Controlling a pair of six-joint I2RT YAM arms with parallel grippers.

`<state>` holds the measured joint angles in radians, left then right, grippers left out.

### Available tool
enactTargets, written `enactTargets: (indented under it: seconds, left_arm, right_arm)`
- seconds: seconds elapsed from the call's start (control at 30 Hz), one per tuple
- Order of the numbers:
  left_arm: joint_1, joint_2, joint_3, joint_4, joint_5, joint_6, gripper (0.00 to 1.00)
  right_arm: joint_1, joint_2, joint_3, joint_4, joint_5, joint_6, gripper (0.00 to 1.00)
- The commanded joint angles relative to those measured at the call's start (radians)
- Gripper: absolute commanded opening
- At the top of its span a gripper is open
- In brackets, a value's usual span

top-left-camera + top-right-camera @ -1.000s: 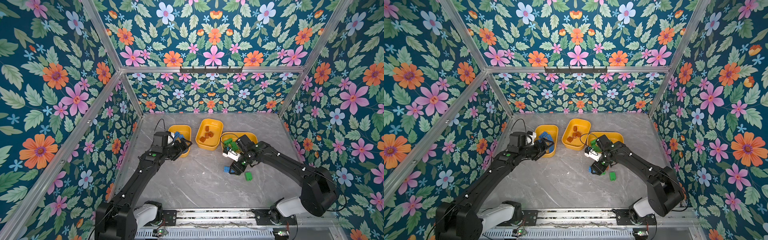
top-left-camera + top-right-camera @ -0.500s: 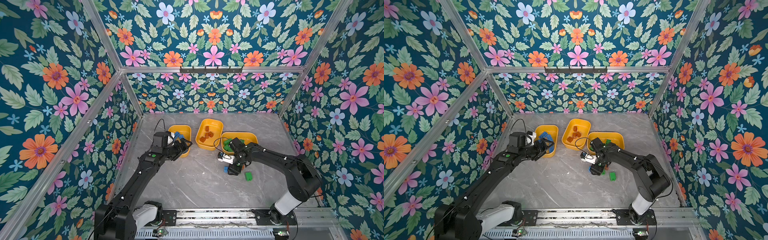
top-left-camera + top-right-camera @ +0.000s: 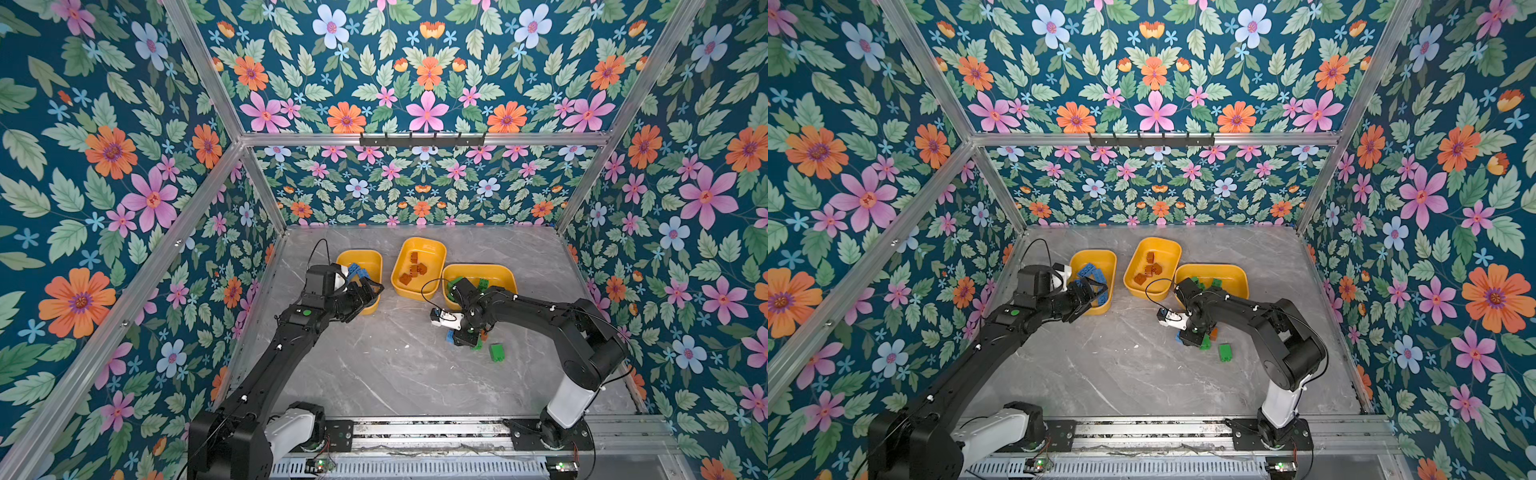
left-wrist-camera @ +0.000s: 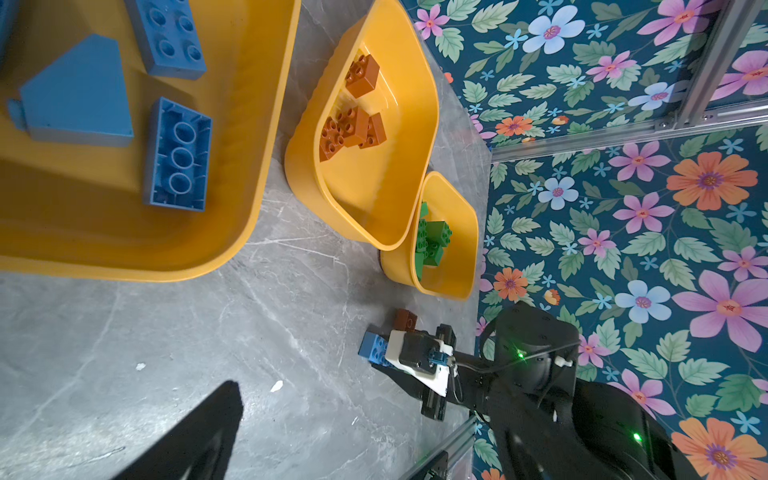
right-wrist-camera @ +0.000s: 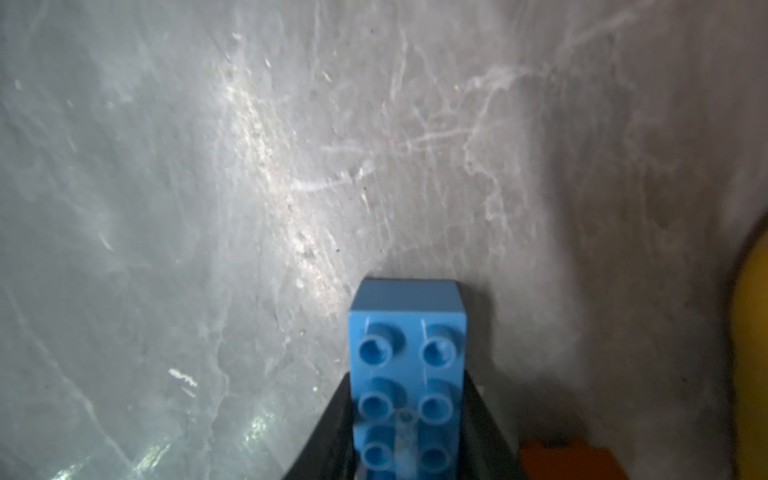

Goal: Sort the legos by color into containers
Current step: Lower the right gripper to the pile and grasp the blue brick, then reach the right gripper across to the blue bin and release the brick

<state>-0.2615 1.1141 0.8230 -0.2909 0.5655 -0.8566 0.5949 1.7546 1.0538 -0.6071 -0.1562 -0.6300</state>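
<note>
Taking the grey marble table (image 3: 374, 374) as a clock face with the back wall at twelve, three yellow containers sat in a row from eleven to one. The eleven o'clock container (image 3: 376, 259) held blue legos (image 4: 178, 153), a blue wedge (image 4: 79, 95) among them. The twelve o'clock container (image 3: 436, 249) held brownish orange legos (image 3: 413, 268). The one o'clock container (image 3: 505, 274), close against its neighbour's corner, held green legos (image 4: 432, 241).

The left gripper (image 3: 372, 297) hung over the six o'clock end of the eleven o'clock container, jaws spread wide with nothing between them.

The right gripper (image 3: 462, 340) was down at the table, just off centre toward three o'clock. In its wrist view two dark fingers (image 5: 332, 428) pressed both long sides of a blue brick (image 5: 407, 353), studs up, so it was clamped on that brick. I could not tell whether the brick was touching the marble. Just beside the gripper at three o'clock lay an orange brick (image 3: 1213, 333) and a green brick (image 3: 1204, 343), both partly hidden. A second green brick (image 3: 496, 352) lay alone at four o'clock, near but apart.
</note>
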Motion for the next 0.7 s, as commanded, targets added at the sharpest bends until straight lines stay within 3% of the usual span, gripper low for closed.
enactTargets:
  seconds: [0.0,0.17,0.4,0.67]
  left_arm:
    - [0.002,-0.008,0.001,-0.009,-0.01,0.013,0.95]
    - [0.001,-0.014,0.003,-0.031,-0.023,0.024,0.95]
    - [0.002,-0.02,0.045,-0.116,-0.067,0.071,0.95]
    - [0.004,-0.015,0.145,-0.286,-0.216,0.155,0.95]
  right_arm:
    - [0.002,-0.016,0.014,-0.012,-0.001,0.005,0.21]
    - [0.015,-0.061,0.054,-0.044,-0.051,0.049,0.14]
    - [0.072,-0.149,0.152,-0.03,-0.195,0.181,0.13]
    - [0.103,-0.051,0.33,0.19,-0.345,0.433,0.14]
